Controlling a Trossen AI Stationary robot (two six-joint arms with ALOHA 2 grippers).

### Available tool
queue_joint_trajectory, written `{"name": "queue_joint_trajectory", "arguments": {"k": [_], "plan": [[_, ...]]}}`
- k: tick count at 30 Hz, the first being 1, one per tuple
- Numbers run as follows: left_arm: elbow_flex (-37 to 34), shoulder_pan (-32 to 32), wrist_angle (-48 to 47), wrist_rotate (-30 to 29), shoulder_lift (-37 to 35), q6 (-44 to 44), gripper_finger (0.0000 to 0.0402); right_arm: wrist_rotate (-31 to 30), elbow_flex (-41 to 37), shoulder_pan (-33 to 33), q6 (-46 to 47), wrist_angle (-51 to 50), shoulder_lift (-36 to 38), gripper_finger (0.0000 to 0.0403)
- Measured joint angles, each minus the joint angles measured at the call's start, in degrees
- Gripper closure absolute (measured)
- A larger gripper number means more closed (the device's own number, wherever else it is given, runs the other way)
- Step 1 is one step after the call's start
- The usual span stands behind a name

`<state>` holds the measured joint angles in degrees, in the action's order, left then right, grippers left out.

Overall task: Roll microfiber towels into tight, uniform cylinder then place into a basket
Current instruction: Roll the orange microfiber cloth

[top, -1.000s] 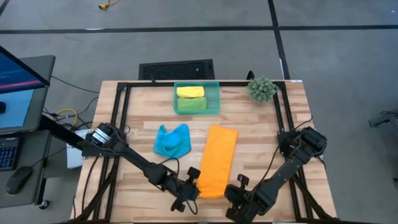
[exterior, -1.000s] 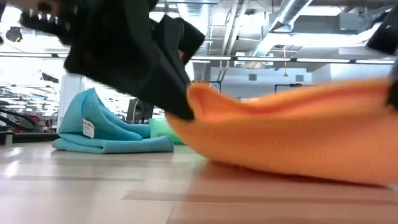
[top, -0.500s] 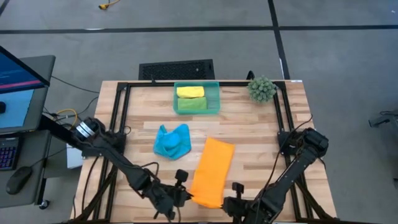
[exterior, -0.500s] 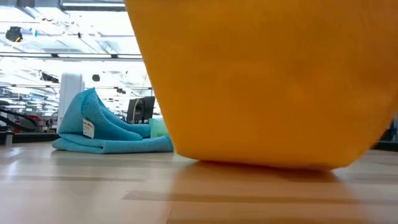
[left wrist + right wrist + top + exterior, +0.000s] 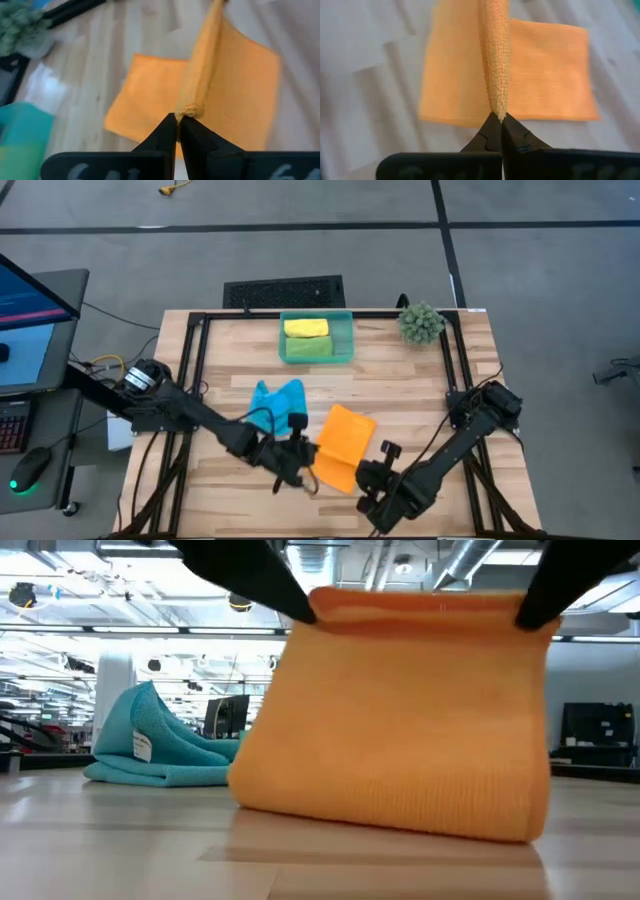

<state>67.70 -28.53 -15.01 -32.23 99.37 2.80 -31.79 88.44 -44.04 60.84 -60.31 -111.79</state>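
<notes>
The orange towel [image 5: 345,442] is held up by one edge between both grippers, near the table's front middle. My left gripper [image 5: 306,458] and my right gripper [image 5: 368,472] are each shut on a corner of that edge. The sky blue towel [image 5: 275,405] lies crumpled on the table to the left. The teal basket [image 5: 347,340] stands at the far middle, with the yellow towel [image 5: 306,327] and the green towel [image 5: 308,348] rolled up inside it. My left gripper pinches the left corner of the towel's raised edge [image 5: 189,107] between its two fingertips. The edge [image 5: 420,602] runs level and taut over to the other gripper. The cloth hangs below it, and its lower part [image 5: 380,810] rests on the table. My right gripper pinches the right corner of the same raised edge [image 5: 498,107] between its two fingertips, and the edge looks thick there. The cloth hangs down from the hold, and its far part [image 5: 550,75] lies flat on the table.
A spiky green plant ball [image 5: 422,323] sits at the far right corner. Black frame rails [image 5: 195,370] run along the table's left, right and far sides. Bare wood shows between the orange towel and the basket.
Both grippers first drew the towel's near edge toward the table's near edge, sliding the whole towel that way. They then rose and went toward the far edge. The near edge is now lifted and carried over the rest, so the towel looks much shorter from above.
</notes>
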Motion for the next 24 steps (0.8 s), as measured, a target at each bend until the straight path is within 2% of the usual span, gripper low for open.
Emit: {"name": "queue_joint_trajectory", "arguments": {"k": [5,9,15,24], "plan": [[0.0,5.3,0.1,0.8,0.0,0.0,0.0391,0.7,-1.9,3.1,0.7,-2.5,0.0,0.0398],[0.0,9.7,0.0,6.4,0.8,0.7,0.0391,1.8,-4.8,5.2,1.3,-2.5,0.0,0.0398],[0.1,13.7,0.2,6.1,1.8,0.3,0.0391,3.5,-7.9,7.3,6.1,-7.9,0.0,0.0398],[0.0,16.4,-1.4,6.2,3.0,-0.4,0.0391,2.9,-12.0,10.5,2.8,-5.0,0.0,0.0398]]}}
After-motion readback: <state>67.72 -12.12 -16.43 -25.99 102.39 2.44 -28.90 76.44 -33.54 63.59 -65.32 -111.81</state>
